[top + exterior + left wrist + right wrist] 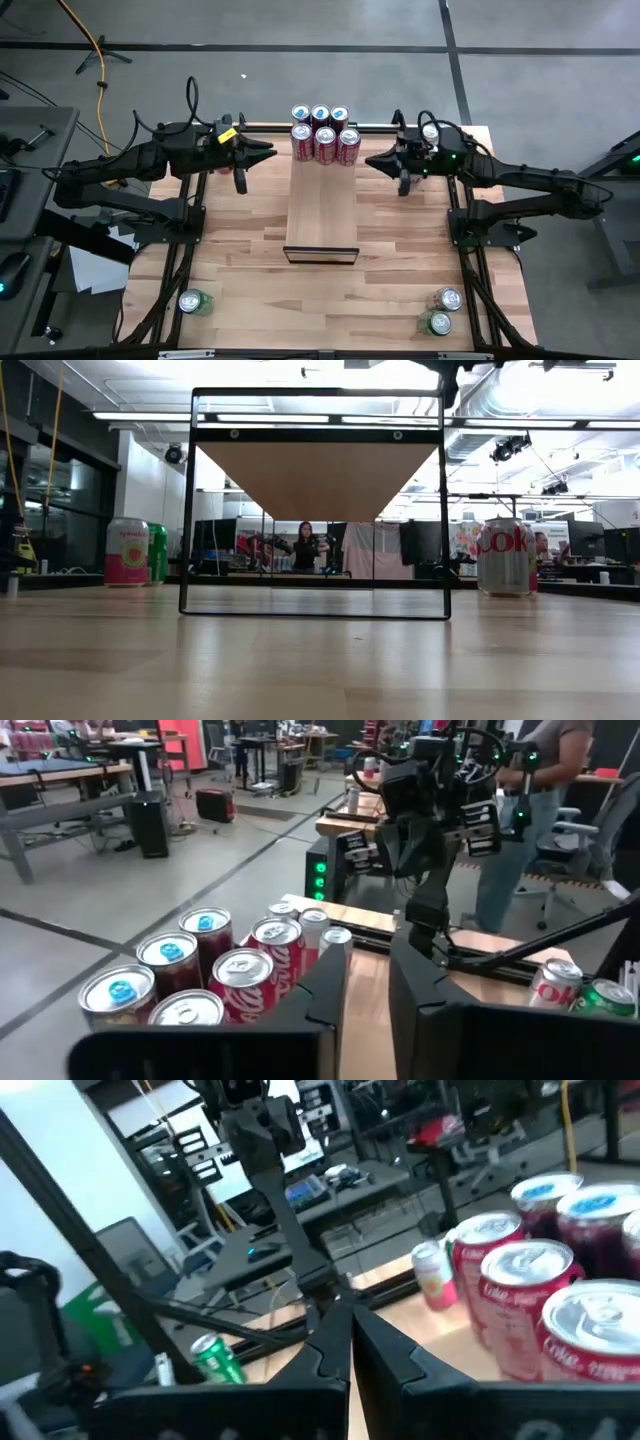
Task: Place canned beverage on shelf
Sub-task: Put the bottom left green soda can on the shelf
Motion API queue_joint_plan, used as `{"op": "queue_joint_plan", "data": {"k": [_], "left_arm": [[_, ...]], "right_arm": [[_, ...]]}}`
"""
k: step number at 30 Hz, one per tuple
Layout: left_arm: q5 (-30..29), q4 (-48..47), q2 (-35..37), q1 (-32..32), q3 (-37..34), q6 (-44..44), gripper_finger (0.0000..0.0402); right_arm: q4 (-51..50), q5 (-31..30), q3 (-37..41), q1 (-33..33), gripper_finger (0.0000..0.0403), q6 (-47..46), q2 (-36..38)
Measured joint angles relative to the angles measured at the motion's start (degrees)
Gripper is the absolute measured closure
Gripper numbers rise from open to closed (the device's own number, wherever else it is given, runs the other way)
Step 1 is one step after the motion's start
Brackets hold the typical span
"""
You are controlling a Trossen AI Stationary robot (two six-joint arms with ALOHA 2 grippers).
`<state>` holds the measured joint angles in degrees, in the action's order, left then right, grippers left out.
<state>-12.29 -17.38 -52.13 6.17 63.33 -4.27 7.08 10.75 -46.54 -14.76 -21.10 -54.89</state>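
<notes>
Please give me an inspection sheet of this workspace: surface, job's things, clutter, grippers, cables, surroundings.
Surface: wooden table, plank pattern.
Job's things: shelf at centre; six cans grouped at its far end; green can near left corner; two cans near right corner.
Clutter: nothing seen.
Grippers: left gripper left of the can group, holding nothing; right gripper to its right, fingers shut, empty.
Cables: yellow cable on the floor.
Surroundings: person standing far behind.

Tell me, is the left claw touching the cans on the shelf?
Apart. The high view shows bare table between the left gripper and the cans at the shelf's far end.
</notes>
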Motion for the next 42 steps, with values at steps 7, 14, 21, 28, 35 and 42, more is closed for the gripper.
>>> {"op": "queue_joint_plan", "data": {"k": [7,14,21,28,35,42], "left_arm": [[-0.33,-0.75,0.41,0.03,0.0,-0.15,0.0318],[-2.48,-0.72,0.45,0.23,0.0,-0.65,0.0224],[-5.35,-0.77,0.45,0.23,0.0,-4.1,0.0134],[-5.53,-0.87,0.45,0.23,0.0,-4.02,0.01],[-2.19,-11.95,-0.99,0.23,5.03,-7.55,0.0099],[12.64,-48.12,-11.16,-1.7,17.19,-16.33,0.0099]], "right_arm": [[-1.71,-0.91,0.02,0.63,0.0377,3.48,0.0],[-8.25,-4.55,-3.0,0.67,0.0229,3.79,-0.07],[-24.29,-8.6,-11.13,0.73,0.0089,6.63,-1.13],[-28.86,-9.17,-12.96,0.56,0.005,9.45,-1.75],[-29.51,-14.16,-12.96,0.52,0.0049,10.12,-1.75],[-32.28,-21.57,-12.96,0.52,0.0049,4.84,-2.4]]}}
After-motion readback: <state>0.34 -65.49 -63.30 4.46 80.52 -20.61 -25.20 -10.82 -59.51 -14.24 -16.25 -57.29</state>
